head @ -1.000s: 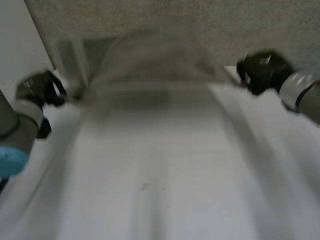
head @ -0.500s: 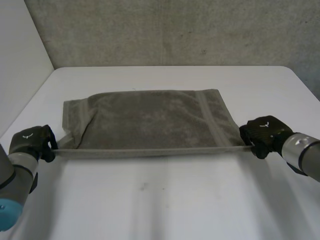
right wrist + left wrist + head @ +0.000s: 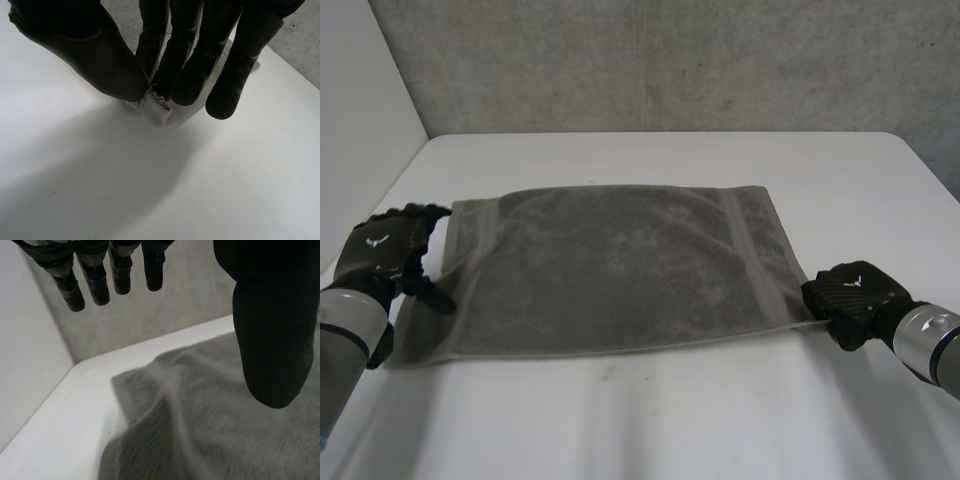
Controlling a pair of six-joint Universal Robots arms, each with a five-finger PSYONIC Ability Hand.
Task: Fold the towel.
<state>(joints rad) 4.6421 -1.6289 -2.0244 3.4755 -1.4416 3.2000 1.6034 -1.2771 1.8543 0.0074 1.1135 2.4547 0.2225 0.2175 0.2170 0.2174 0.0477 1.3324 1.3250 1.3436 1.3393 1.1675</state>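
Note:
A grey-green towel (image 3: 610, 270) lies spread flat on the white table (image 3: 650, 420). My left hand (image 3: 390, 250) hovers at the towel's left edge, open, fingers (image 3: 95, 282) and thumb spread apart above the cloth (image 3: 210, 430) with nothing between them. My right hand (image 3: 850, 290) rests on the table at the towel's near right corner. In the right wrist view its thumb (image 3: 95, 55) and fingers pinch that towel corner (image 3: 152, 107).
A grey wall (image 3: 670, 60) runs along the table's far edge, and a pale side wall (image 3: 360, 130) stands at the left. Bare table (image 3: 650, 420) lies in front of the towel and to its right.
The towel was swung up in the air, then laid flat on the table. My left hand has let go of its corner and opened. My right hand keeps its pinch.

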